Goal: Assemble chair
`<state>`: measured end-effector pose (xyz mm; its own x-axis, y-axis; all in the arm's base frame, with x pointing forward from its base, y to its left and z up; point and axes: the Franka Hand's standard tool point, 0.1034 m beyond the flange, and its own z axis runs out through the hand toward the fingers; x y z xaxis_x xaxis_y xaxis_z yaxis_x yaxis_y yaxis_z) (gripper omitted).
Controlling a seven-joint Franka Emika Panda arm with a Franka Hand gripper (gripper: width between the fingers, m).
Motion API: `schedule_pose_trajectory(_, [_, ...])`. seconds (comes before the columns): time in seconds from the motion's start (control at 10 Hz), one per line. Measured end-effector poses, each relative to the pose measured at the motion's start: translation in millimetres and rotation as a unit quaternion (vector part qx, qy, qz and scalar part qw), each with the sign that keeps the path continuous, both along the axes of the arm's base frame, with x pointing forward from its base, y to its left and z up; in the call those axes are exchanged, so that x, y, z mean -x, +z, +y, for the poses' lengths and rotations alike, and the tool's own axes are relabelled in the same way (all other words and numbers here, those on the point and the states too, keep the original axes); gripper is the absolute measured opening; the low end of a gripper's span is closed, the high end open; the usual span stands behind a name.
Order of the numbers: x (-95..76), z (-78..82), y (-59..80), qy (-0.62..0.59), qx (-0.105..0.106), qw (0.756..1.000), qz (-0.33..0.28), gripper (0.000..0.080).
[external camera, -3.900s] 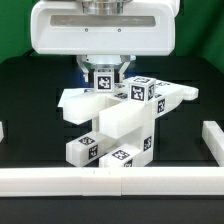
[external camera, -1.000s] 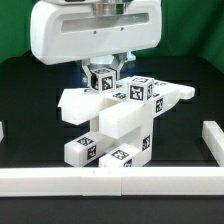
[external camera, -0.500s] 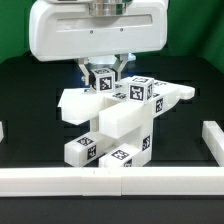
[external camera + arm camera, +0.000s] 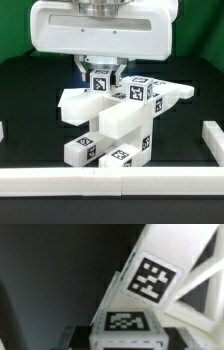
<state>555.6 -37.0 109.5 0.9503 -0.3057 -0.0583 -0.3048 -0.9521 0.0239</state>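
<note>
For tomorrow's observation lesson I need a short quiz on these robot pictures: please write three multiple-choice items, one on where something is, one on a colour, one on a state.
1. Where is the gripper in the exterior view?
A. Above the chair, at its top cube
B. Down by the front rail
C. Far off to one side of the table

2. What colour is the table top?
A. Black
B. Red
C. Yellow

3. What state is the gripper in?
A. Wide open, holding nothing
B. Shut on the tagged cube
C. Out of sight in both views

Answers:
1 A: the fingers reach down from the robot body directly over the chair.
2 A: the surface around the white parts is dark black.
3 B: the fingers sit either side of the cube, pressed against it.
</note>
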Motion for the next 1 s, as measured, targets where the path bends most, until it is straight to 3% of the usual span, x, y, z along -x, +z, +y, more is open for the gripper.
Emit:
schedule_pose_trajectory(0.4, [-0.1,1.0,-0.1,-0.083,0.002,0.997,-0.001,0.0299])
schedule_pose_trajectory(0.6, [-0.3,1.3,0.0,-0.055,0.001,0.998,-0.001,0.0608])
schedule_pose_trajectory(1.0, [-1.3,1.0,1.7,0.158,0.001,0.987,0.002,0.0647])
